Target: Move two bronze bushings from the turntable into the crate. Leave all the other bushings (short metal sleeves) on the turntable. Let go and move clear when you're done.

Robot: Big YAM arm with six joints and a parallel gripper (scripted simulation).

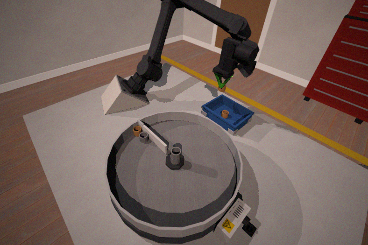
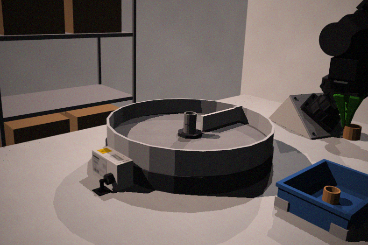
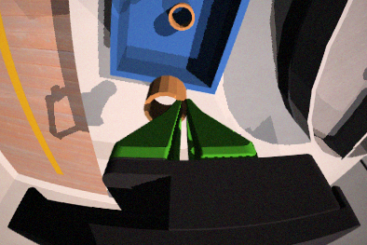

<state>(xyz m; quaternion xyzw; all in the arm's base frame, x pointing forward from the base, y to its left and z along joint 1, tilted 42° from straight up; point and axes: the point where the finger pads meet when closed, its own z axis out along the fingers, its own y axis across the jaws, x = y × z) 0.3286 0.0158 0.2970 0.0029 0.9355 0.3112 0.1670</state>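
My gripper (image 1: 221,86) (image 2: 346,124) (image 3: 183,105) is shut on the wall of a bronze bushing (image 1: 222,89) (image 2: 352,132) (image 3: 166,85) and holds it in the air, beside the near end of the blue crate (image 1: 214,119) (image 2: 310,214) (image 3: 154,62) in the wrist view. Another bronze bushing (image 1: 225,115) (image 2: 330,197) (image 3: 170,19) stands upright on the crate floor. On the turntable (image 1: 202,188) (image 2: 154,135), a more yellow-orange bushing (image 1: 137,133) and a grey bushing (image 1: 144,139) stand close together near the rim, left of the divider. Both are hidden in the exterior view.
The turntable has a raised rim wall, a pale divider (image 1: 156,138) (image 2: 221,118) and a grey central post (image 1: 175,157) (image 2: 189,124). A labelled box (image 1: 233,218) (image 2: 122,171) with a black knob sits at its outer side. The arm's wedge base (image 1: 114,98) (image 2: 294,117) stands behind.
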